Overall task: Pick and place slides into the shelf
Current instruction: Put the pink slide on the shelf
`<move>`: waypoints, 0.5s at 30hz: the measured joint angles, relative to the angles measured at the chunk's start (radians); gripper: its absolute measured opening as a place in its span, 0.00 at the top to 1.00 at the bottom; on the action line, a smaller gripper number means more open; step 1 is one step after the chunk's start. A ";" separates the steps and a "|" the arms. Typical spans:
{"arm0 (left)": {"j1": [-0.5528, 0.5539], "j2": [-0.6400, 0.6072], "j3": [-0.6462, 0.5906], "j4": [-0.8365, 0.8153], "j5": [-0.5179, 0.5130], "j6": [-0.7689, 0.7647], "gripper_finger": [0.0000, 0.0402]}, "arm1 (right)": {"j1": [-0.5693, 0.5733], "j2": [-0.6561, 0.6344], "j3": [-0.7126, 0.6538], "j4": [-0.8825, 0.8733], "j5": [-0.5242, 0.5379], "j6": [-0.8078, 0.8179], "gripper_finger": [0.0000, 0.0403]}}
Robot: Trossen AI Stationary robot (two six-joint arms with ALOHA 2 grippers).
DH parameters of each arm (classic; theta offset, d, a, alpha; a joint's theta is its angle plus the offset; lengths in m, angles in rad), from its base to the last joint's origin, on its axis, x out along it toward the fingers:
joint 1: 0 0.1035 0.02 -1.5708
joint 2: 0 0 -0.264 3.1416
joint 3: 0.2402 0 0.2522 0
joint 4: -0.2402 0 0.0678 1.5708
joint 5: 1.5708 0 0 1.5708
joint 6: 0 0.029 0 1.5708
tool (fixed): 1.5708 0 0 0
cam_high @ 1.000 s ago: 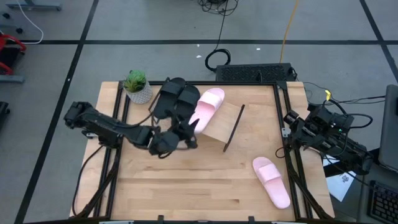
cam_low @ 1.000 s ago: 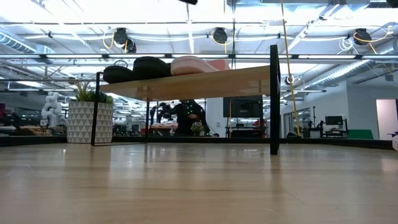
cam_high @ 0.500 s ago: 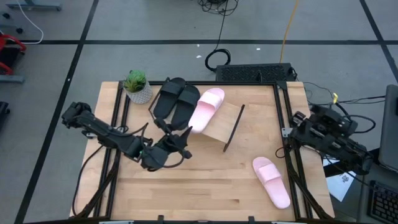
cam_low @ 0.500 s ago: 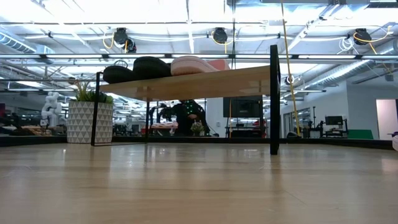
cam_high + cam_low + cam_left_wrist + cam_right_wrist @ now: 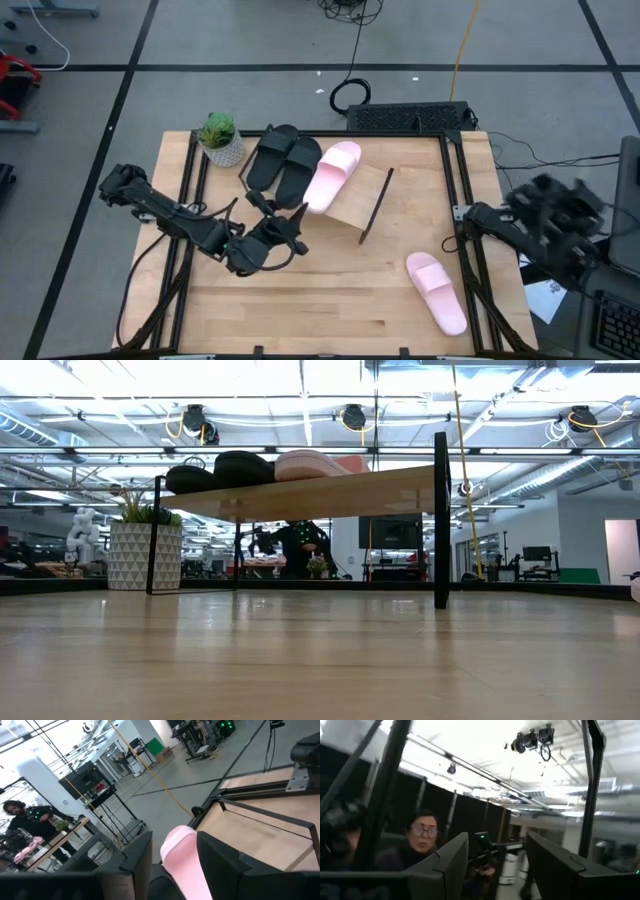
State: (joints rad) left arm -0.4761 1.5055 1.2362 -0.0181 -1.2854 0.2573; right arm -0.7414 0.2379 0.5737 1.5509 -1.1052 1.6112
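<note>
Two black slides [image 5: 283, 160] and one pink slide [image 5: 332, 173] lie side by side on the shelf [image 5: 358, 208], a light plank on a black frame. The low view shows them on the shelf top [image 5: 330, 492]. The second pink slide [image 5: 437, 291] lies sole down on the table near its right near corner. My left gripper [image 5: 296, 215] is open just short of the shelved pink slide's near end, which shows between its fingers in the left wrist view [image 5: 184, 857]. My right gripper [image 5: 547, 238] is moving, open, at the table's right edge [image 5: 497, 840].
A small potted plant [image 5: 221, 138] stands at the table's far left corner beside the shelf [image 5: 145, 552]. A black frame rail [image 5: 466, 250] runs along the right edge. Bare wood lies between the shelf and the near edge. A person [image 5: 422, 845] shows in the room behind.
My left gripper has drawn back from the pink slide on the shelf, toward the table's near left, staying open. My right arm's upper part has swung toward the right, away from the table, and shows blurred. The slides have stayed in place.
</note>
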 joint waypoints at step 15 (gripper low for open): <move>-0.024 0.000 0.000 -0.001 0.000 -0.024 0.60 | -0.462 -0.016 0.655 -0.125 -0.135 0.154 0.54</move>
State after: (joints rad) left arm -0.4998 1.5059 1.2358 -0.0194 -1.2852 0.2329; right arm -1.2031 0.2219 1.2290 1.4256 -1.2404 1.7653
